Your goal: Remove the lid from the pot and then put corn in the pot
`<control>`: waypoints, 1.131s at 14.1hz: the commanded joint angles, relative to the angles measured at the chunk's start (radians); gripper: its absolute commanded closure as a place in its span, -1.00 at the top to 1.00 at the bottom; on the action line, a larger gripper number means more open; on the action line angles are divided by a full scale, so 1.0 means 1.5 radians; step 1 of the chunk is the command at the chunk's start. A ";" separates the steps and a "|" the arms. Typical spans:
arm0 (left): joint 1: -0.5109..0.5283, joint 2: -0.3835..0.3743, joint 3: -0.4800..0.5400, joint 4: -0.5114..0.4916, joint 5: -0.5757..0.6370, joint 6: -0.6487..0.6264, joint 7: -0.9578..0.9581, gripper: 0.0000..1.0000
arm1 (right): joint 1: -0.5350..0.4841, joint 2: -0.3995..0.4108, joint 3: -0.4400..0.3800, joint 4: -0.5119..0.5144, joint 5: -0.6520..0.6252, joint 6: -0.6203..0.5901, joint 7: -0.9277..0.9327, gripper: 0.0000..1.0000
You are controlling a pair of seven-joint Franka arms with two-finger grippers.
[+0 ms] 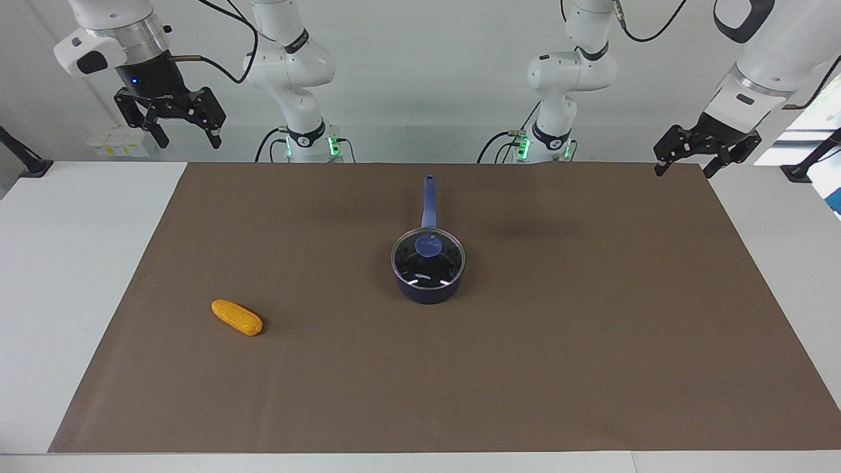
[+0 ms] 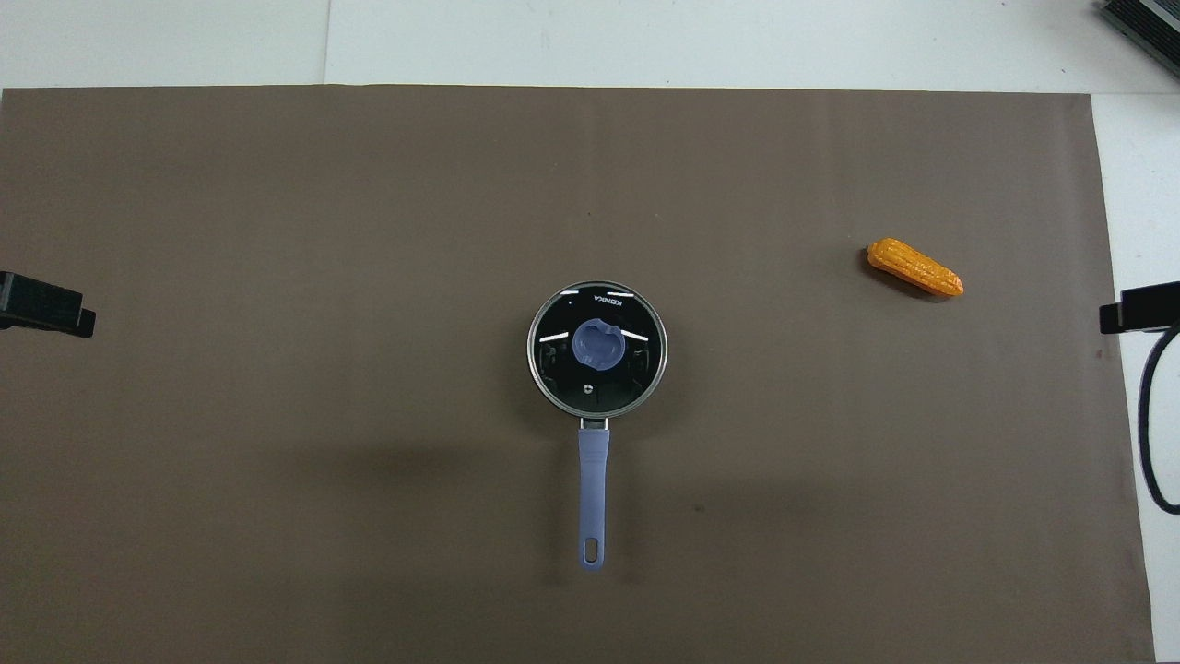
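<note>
Saw the pot (image 1: 430, 289) in the middle of the brown mat (image 1: 591, 328), with its long handle (image 1: 428, 200) pointing toward the robots. Saw the lid (image 1: 428, 257) sitting flat on top of the pot, closed all the way round, with the blue knob (image 1: 428, 247) in its middle. Found the corn (image 1: 236, 317) lying on the mat, well apart from the pot, toward the right arm's end of the table and a bit farther from the robots than the pot.

Spotted the right gripper (image 1: 188, 141) up in the air over the right arm's end of the table, jaws wide apart, holding nothing. Spotted the left gripper (image 1: 683, 172) up over the edge of the mat at the left arm's end, jaws apart too, holding nothing. Found both arms waiting.

Had to lift the lid first. Needed to come straight down over the knob with jaws apart, one finger on each side of it. Needed to squeeze only the knob, never the glass. Needed to lift straight up and slowly, so as not to drag or tip the pot. Seemed wise to set the lid down flat on the mat, away from the pot and the corn. Seemed smart to save the right arm for the corn, lying at that arm's end. Had to watch that knob: small and maybe slippery.
</note>
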 commanded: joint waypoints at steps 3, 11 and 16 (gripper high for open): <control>-0.001 0.008 -0.003 0.019 0.012 -0.011 -0.003 1.00 | 0.003 0.000 0.002 -0.002 -0.008 0.008 -0.035 1.00; 0.002 0.006 -0.003 0.017 0.011 -0.007 -0.003 1.00 | 0.005 -0.009 0.003 -0.015 -0.016 0.026 -0.039 1.00; 0.002 0.006 -0.003 0.016 0.011 -0.007 0.000 1.00 | 0.001 -0.007 0.002 -0.012 -0.012 0.023 -0.039 1.00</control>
